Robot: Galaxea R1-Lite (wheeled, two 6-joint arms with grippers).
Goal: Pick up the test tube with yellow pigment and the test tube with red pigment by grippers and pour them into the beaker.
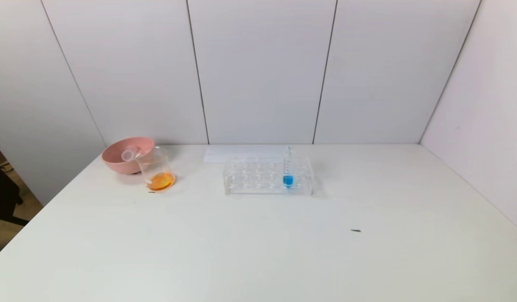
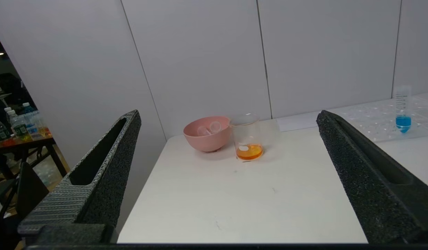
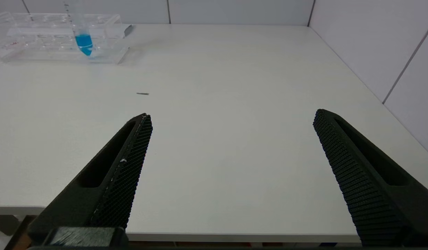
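Note:
The clear beaker point(image 1: 156, 167) stands at the back left of the table with orange liquid in its bottom; it also shows in the left wrist view point(image 2: 246, 137). Two empty clear tubes lie in the pink bowl point(image 1: 126, 157) behind it, seen in the left wrist view point(image 2: 209, 128). No tube with yellow or red liquid is in view. My left gripper point(image 2: 227, 119) is open and empty, back by the table's front left edge. My right gripper point(image 3: 231, 118) is open and empty, back by the front right edge. Neither gripper shows in the head view.
A clear tube rack point(image 1: 268, 176) stands at the back centre and holds one blue-tipped tube point(image 1: 287, 170), also in the right wrist view point(image 3: 82, 36). A white paper sheet point(image 1: 241, 153) lies behind the rack. A small dark speck point(image 1: 356, 230) lies on the white table point(image 1: 258, 251).

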